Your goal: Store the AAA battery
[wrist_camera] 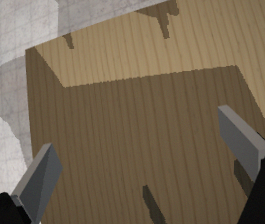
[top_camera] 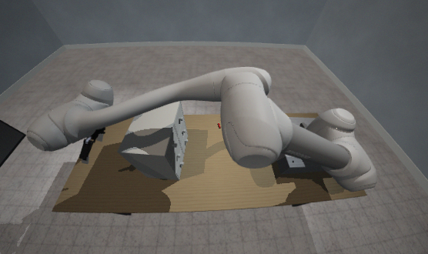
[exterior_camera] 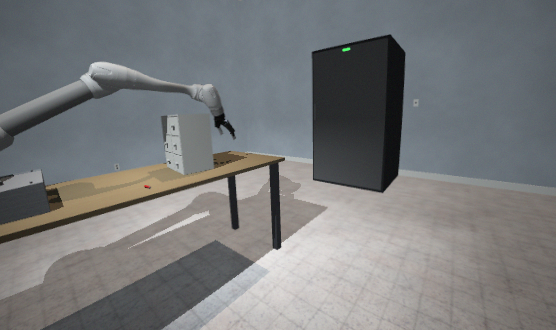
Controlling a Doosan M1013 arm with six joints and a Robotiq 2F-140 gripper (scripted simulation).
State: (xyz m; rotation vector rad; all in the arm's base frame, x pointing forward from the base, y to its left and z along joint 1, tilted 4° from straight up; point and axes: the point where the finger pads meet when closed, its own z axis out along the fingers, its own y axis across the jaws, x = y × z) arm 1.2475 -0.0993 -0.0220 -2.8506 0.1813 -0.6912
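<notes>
A small grey chest [top_camera: 154, 144] [exterior_camera: 192, 144] with several drawers stands on the wooden table [top_camera: 215, 186] [exterior_camera: 125, 187]. All its drawers look pushed in. A small red AAA battery [top_camera: 219, 125] [exterior_camera: 147, 186] lies on the table in front of the chest's drawer face, some way off. My gripper [top_camera: 88, 149] [exterior_camera: 227, 130] [wrist_camera: 135, 139] is open and empty. It hangs in the air behind the chest, on the side away from the drawers, near the table's end. The wrist view shows only bare table and the table's corner between the fingers.
The robot's grey base block [top_camera: 296, 161] [exterior_camera: 20, 197] sits at the other end of the table. The arm [top_camera: 162, 98] reaches over the chest. A tall black cabinet [exterior_camera: 355, 112] stands on the floor, away from the table.
</notes>
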